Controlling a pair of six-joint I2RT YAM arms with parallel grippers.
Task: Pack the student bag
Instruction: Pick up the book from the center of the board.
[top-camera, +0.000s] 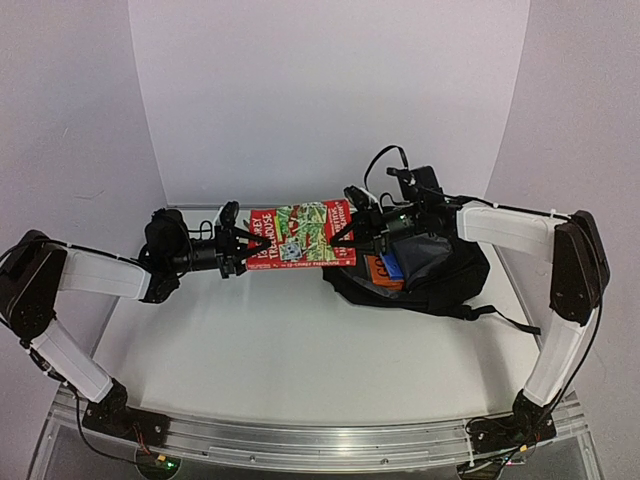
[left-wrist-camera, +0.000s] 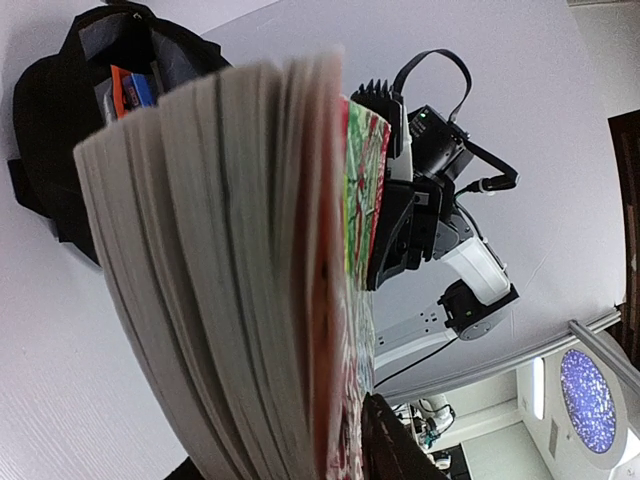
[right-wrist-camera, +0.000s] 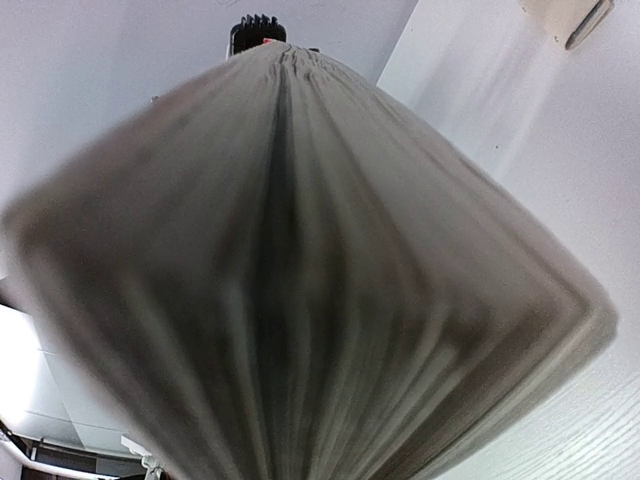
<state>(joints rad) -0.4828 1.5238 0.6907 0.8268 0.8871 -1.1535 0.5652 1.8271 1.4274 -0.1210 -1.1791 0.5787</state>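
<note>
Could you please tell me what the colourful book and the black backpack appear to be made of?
The red and green paperback book looks like paper with a printed card cover, probably glossy: its matte greyish page edges fan apart. The large black soft backpack seems dull woven synthetic fabric, slumped and creased, with grey lining.

Left tool, right tool — both clamped, facing

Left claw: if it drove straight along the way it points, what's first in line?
The left claw meets the Treehouse book at once, since it grips that book's edge. Beyond it, the right claw on the opposite edge lies in line, then probably the black backpack. Depth is unclear.
</note>
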